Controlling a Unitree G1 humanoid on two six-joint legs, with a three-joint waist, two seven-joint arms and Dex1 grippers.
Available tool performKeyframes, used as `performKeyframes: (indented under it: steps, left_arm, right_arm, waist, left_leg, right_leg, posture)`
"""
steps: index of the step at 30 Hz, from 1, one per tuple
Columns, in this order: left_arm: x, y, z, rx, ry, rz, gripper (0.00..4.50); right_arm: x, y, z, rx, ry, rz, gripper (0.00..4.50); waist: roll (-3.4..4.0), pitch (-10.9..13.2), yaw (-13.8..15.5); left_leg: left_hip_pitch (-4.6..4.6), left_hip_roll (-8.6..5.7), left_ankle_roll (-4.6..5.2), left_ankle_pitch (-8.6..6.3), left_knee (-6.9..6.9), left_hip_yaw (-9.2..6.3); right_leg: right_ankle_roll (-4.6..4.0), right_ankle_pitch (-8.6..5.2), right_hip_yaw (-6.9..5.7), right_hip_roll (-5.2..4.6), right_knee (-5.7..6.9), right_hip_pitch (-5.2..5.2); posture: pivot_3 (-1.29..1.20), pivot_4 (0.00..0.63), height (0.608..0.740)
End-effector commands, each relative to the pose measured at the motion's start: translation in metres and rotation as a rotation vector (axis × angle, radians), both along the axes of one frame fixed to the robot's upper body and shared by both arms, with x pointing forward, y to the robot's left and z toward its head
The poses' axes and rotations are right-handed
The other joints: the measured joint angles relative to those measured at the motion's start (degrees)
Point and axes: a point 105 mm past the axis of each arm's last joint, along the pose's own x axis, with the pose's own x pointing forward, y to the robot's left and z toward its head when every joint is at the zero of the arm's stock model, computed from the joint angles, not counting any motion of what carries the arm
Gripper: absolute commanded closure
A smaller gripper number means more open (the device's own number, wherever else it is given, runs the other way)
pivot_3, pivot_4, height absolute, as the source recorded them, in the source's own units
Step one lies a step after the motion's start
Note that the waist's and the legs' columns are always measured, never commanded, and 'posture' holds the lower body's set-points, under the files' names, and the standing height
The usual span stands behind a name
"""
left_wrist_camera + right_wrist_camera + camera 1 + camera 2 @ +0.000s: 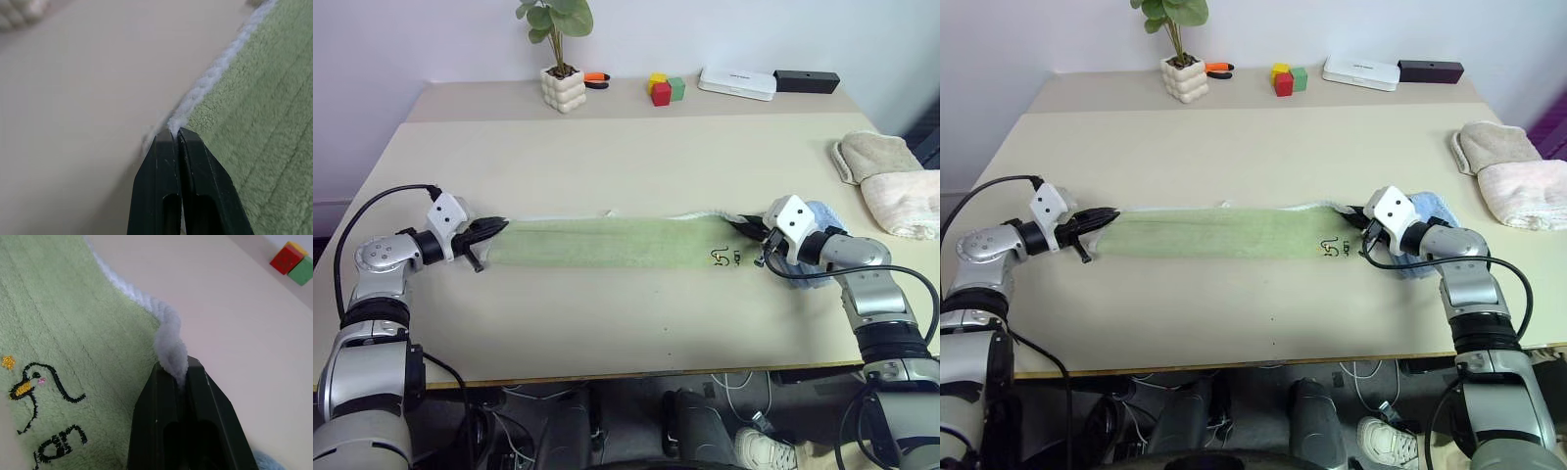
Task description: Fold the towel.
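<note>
1. Head views: the green towel (612, 243) is lying in a long band across the bench (607, 147), stretched between the left gripper (494, 227) and the right gripper (746, 227), each pinching one end.
2. Left wrist view: the fingers (161, 191) are closing tight on the whitish edging (215, 73).
3. Right wrist view: the fingers (151, 431) are clamping a bunched corner of edging by the duck mark (34, 387). The terry looks soft, light and limp, so gripping the stitched corners seems best.

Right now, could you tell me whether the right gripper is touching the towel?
Touching: the right wrist view shows the right gripper shut on the towel, pinching its whitish edging.
</note>
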Motion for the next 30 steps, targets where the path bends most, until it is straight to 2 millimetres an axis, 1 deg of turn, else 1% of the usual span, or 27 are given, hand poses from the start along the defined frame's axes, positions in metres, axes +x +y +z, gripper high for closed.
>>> performKeyframes:
  steps: [1, 4, 8, 10, 13, 14, 15, 16, 17, 18, 19, 20, 21, 22, 24, 25, 27, 28, 30]
  left_arm:
    - [0.009, 0.005, 0.011, 0.01, -0.037, 0.063, 3.61]
    - [0.013, 0.005, 0.018, 0.008, -0.078, 0.083, 2.14]
    - [0.015, 0.008, 0.026, 0.003, -0.123, 0.105, 0.12]
    - [0.015, 0.011, 0.031, -0.009, -0.144, 0.119, 0.05]
    - [0.013, 0.015, 0.039, -0.048, -0.156, 0.128, 0.05]
    - [0.012, 0.017, 0.041, -0.058, -0.157, 0.13, 0.05]
    - [0.012, 0.02, 0.044, -0.079, -0.158, 0.143, 0.05]
    - [0.01, 0.024, 0.051, -0.107, -0.176, 0.152, 0.28]
    - [0.009, 0.026, 0.056, -0.126, -0.189, 0.157, 0.56]
    - [0.008, 0.027, 0.062, -0.162, -0.195, 0.154, 0.92]
    - [0.006, 0.027, 0.068, -0.185, -0.206, 0.147, 1.44]
    - [0.005, 0.025, 0.073, -0.209, -0.216, 0.139, 1.89]
    - [0.004, 0.024, 0.078, -0.232, -0.225, 0.138, 2.45]
    - [0.003, 0.023, 0.081, -0.245, -0.229, 0.14, 2.98]
    - [0.001, 0.02, 0.082, -0.206, -0.236, 0.138, 3.96]
    - [0.0, 0.017, 0.082, -0.188, -0.236, 0.134, 4.47]
    - [0.0, 0.007, 0.087, -0.231, -0.245, 0.127, 4.5]
    - [0.0, 0.003, 0.09, -0.253, -0.248, 0.127, 4.5]
    - [0.0, -0.023, 0.092, -0.347, -0.246, 0.095, 4.5]
  right_arm:
    - [0.005, -0.002, 0.009, 0.019, -0.026, -0.016, 3.59]
    - [0.005, -0.001, 0.011, 0.008, -0.04, -0.015, 2.14]
    - [0.007, -0.004, 0.015, 0.016, -0.063, -0.032, 0.07]
    - [0.008, -0.008, 0.017, 0.022, -0.067, -0.056, 0.02]
    - [0.007, -0.009, 0.022, 0.085, -0.043, -0.063, 0.02]
    - [0.008, -0.01, 0.025, 0.105, -0.044, -0.07, 0.02]
    - [0.01, -0.012, 0.033, 0.116, -0.074, -0.096, 0.02]
    - [0.012, -0.014, 0.046, 0.163, -0.105, -0.119, 0.01]
    - [0.013, -0.014, 0.055, 0.196, -0.125, -0.134, 0.0]
    - [0.014, -0.013, 0.067, 0.259, -0.148, -0.152, 0.0]
    - [0.014, -0.01, 0.075, 0.302, -0.163, -0.164, 0.25]
    - [0.012, -0.004, 0.078, 0.309, -0.168, -0.156, 0.55]
    - [0.009, 0.004, 0.08, 0.316, -0.169, -0.14, 0.94]
    - [0.007, 0.009, 0.08, 0.314, -0.166, -0.128, 1.4]
    - [0.003, 0.025, 0.085, 0.344, -0.178, -0.107, 2.36]
    - [0.002, 0.033, 0.088, 0.37, -0.18, -0.098, 2.95]
    - [-0.001, 0.049, 0.09, 0.419, -0.17, -0.085, 3.94]
    - [-0.002, 0.053, 0.089, 0.433, -0.163, -0.084, 4.45]
    - [-0.01, 0.08, 0.077, 0.461, -0.12, -0.034, 4.45]
  waist:
    - [0.0, 0.0, 0.0]
    - [0.0, 0.0, 0.0]
    - [0.0, 0.0, 0.0]
    - [0.0, 0.0, 0.0]
    - [-0.01, 0.0, 0.0]
    - [-0.01, 0.0, 0.0]
    - [-0.01, 0.0, 0.0]
    - [-0.01, 0.0, -0.1]
    - [-0.01, 0.0, -0.1]
    - [-0.01, 0.0, -0.1]
    - [-0.01, 0.0, -0.2]
    - [0.0, 0.0, -0.2]
    - [0.0, 0.0, -0.2]
    - [0.0, 0.0, -0.2]
    - [-0.01, 0.0, -0.2]
    - [-0.01, 0.0, -0.2]
    - [-0.01, 0.0, 0.0]
    - [-0.02, 0.0, 0.2]
    - [-0.06, 0.0, 0.4]
  left_leg:
    - [0.0, 0.0, 0.0, 0.0, 0.0, 0.0]
    - [0.0, 0.0, 0.0, 0.0, 0.0, -0.01]
    - [0.0, 0.0, 0.0, 0.0, 0.0, -0.01]
    - [0.0, 0.0, 0.0, 0.0, 0.0, -0.01]
    - [0.0, 0.0, 0.0, 0.0, 0.0, -0.01]
    - [0.0, 0.0, 0.0, 0.0, 0.0, -0.01]
    - [0.0, 0.0, -0.01, 0.0, 0.01, -0.01]
    - [0.0, 0.0, -0.01, 0.0, 0.01, -0.01]
    - [-0.01, 0.0, -0.01, 0.0, 0.01, -0.01]
    - [-0.01, 0.0, -0.01, 0.0, 0.01, -0.02]
    - [-0.01, 0.01, -0.01, 0.0, 0.0, -0.03]
    - [-0.01, 0.01, -0.01, 0.0, 0.0, -0.04]
    - [0.0, 0.02, -0.01, 0.01, 0.0, -0.05]
    - [0.0, 0.02, -0.01, 0.01, -0.01, -0.06]
    - [-0.01, 0.02, -0.01, 0.0, -0.01, -0.06]
    - [0.0, 0.02, -0.01, 0.0, 0.0, -0.07]
    - [-0.01, 0.02, 0.0, 0.0, 0.01, -0.07]
    - [-0.01, 0.02, 0.0, 0.0, 0.01, -0.08]
    - [-0.06, 0.0, 0.0, 0.0, 0.04, -0.12]
  right_leg:
    - [0.0, 0.0, 0.0, 0.0, 0.0, 0.0]
    - [0.0, 0.0, 0.0, 0.0, 0.0, 0.0]
    - [0.0, 0.0, 0.0, 0.0, 0.0, 0.0]
    - [0.0, 0.0, 0.0, 0.0, 0.0, 0.0]
    - [0.0, 0.0, 0.0, 0.0, 0.0, 0.0]
    - [0.0, 0.0, 0.0, 0.0, 0.0, 0.0]
    - [0.0, 0.0, 0.0, 0.0, 0.01, 0.0]
    - [0.0, 0.0, 0.0, 0.0, 0.01, 0.0]
    - [0.0, 0.0, 0.0, 0.0, 0.01, 0.0]
    - [0.0, 0.0, 0.0, 0.0, 0.01, 0.0]
    - [0.0, 0.0, 0.0, 0.0, 0.01, 0.0]
    - [0.0, 0.0, 0.0, 0.0, 0.03, -0.01]
    - [0.0, 0.0, 0.0, 0.01, 0.04, -0.01]
    - [0.0, 0.0, 0.0, 0.01, 0.04, -0.01]
    - [0.0, -0.01, 0.0, 0.01, 0.04, -0.01]
    - [0.0, -0.01, 0.0, 0.01, 0.04, 0.01]
    - [0.0, -0.01, 0.0, 0.01, 0.04, 0.01]
    - [0.0, -0.01, 0.0, 0.01, 0.05, 0.01]
    - [0.0, 0.0, 0.0, 0.01, 0.05, 0.02]
  posture:
    - [0.0, 0.15, 0.735]
    - [0.0, 0.15, 0.735]
    - [0.0, 0.15, 0.735]
    - [0.0, 0.15, 0.735]
    - [0.0, 0.15, 0.735]
    - [0.0, 0.15, 0.735]
    - [0.0, 0.15, 0.735]
    - [0.0, 0.15, 0.735]
    - [0.0, 0.15, 0.735]
    - [0.0, 0.15, 0.735]
    - [0.0, 0.15, 0.735]
    - [0.0, 0.15, 0.735]
    - [0.0, 0.15, 0.735]
    - [0.0, 0.15, 0.735]
    - [0.0, 0.15, 0.735]
    - [0.0, 0.15, 0.735]
    - [0.0, 0.15, 0.735]
    - [0.0, 0.15, 0.735]
    - [0.0, 0.15, 0.735]
